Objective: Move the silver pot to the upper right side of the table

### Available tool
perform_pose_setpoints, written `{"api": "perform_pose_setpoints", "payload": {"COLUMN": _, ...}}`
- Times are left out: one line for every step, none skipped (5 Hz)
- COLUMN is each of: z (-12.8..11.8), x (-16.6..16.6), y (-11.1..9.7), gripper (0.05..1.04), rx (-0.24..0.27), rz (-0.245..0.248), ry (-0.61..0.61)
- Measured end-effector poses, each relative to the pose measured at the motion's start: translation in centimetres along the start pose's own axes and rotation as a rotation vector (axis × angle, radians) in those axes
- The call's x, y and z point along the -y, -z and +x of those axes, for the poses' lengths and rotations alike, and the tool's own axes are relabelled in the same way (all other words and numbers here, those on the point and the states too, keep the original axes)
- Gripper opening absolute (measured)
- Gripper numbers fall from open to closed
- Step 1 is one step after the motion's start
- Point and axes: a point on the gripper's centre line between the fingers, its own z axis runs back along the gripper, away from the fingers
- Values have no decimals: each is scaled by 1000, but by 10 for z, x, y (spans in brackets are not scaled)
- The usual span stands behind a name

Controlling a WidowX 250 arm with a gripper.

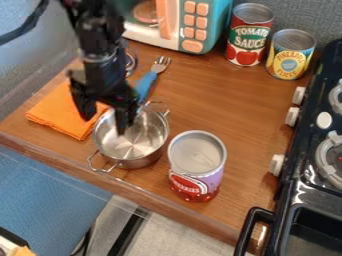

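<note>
A: Item one, the task's piece?

B: Pot (148, 159), silver, two-handled, upright, lower left part of the counter (220, 107). Beside it, the purple-and-red can (207, 179).

A: Item two?

B: End effector (104, 126), black, fingers spread wide, one over the pot, the other towards the cloth (57, 112). Nothing seen held between them.

A: Faults to be listed?

B: Several, in my judgement. A grip high on the thin rim could slip, tilting the pot or letting it swing. A low grip could pinch up the cloth (orange, folded, and all too willing). A straight drag rightward could topple the near can; the far handle could snag the fork (145, 84). At the upper right, a wide set-down could knock the red can (248, 37) or the yellow can (290, 55), or catch the stove knobs (292, 116).

A: Labels and lettering?

B: Three cans, each with a printed label. Red: green panel, pale lettering. Yellow: blue roundel. Near one: red panel, white lettering. Wording left untranscribed.
</note>
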Motion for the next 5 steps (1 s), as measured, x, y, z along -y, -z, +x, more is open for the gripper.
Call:
{"api": "perform_pose_setpoints", "payload": {"z": -1, "x": -9, "y": 14, "gripper": 1001, "rx": -17, "rz": 22, "ry": 8}}
{"api": "perform_pose_setpoints", "payload": {"z": 0, "x": -9, "y": 21, "gripper": 946, "rx": -17, "rz": 25, "ry": 11}}
{"api": "perform_pose_setpoints", "payload": {"z": -2, "x": -6, "y": 23, "gripper": 650, "rx": -19, "rz": 23, "ry": 9}}
{"api": "perform_pose_setpoints", "payload": {"z": -4, "x": 3, "y": 25, "gripper": 345, "rx": -26, "rz": 37, "ry": 26}}
{"api": "perform_pose_setpoints", "payload": {"z": -4, "x": 5, "y": 23, "gripper": 157, "rx": -29, "rz": 49, "ry": 36}}
